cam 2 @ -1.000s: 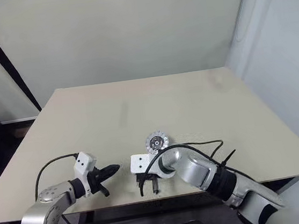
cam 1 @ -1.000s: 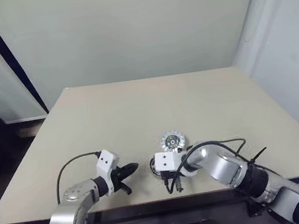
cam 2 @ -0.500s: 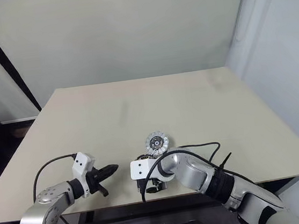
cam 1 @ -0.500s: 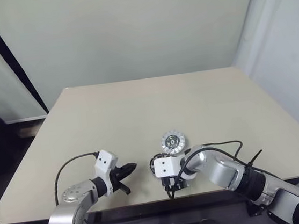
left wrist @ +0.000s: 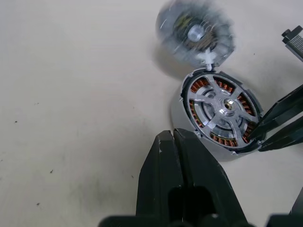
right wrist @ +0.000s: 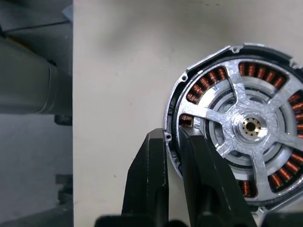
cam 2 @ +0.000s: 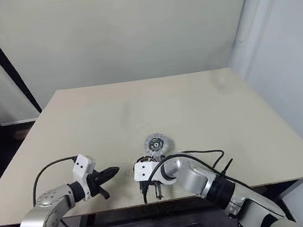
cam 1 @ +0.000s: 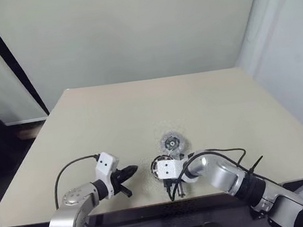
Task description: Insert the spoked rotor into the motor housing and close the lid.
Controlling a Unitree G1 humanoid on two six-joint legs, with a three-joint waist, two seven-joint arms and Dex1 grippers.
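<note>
Your spoked rotor (right wrist: 246, 126) already sits inside the motor housing (left wrist: 220, 112), its spokes lying over the ring of copper coils, so the insertion looks done and the lid is what remains. The housing rests near the front edge of the surface (cam 1: 140, 109), roughly midway along it.

Your right gripper (right wrist: 171, 156) has its two fingers nearly together, pinching the rim of the housing: one finger outside the wall, the other just inside over the coils. That hold most likely steadies the housing so it cannot slide while the lid comes down.

The lid (left wrist: 195, 33) sits just behind the housing, toward the far edge, and it reads as blurred, so I cannot tell whether it lies flat or stands tipped. A small white piece appears to join it to the housing's rim, which suggests it swings over rather than lifts free.

Your left gripper (left wrist: 173, 137) is fully closed on nothing, pointing at the housing from the left side, near but apart. It seems placed to flip the lid shut.
</note>
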